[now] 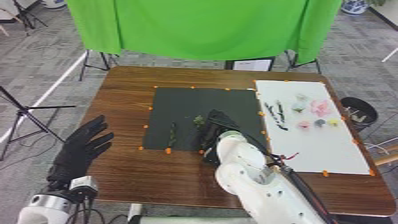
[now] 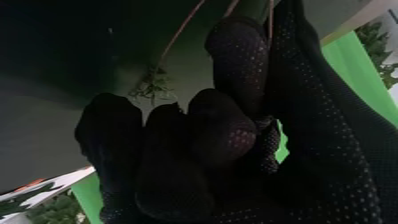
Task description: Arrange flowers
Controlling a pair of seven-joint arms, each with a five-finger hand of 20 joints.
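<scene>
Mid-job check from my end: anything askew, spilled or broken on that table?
Nothing stands out. The black mat and white sheet lie flat, with orange tabs along their edges. The flowers are loosely grouped on the sheet. I see no spill or breakage.

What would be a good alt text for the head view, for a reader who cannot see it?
The robot's right hand is over a dark mat with green sprigs, on a brown table. Pale and pink flowers lie on a white sheet at right; the open left hand is at left.
</scene>
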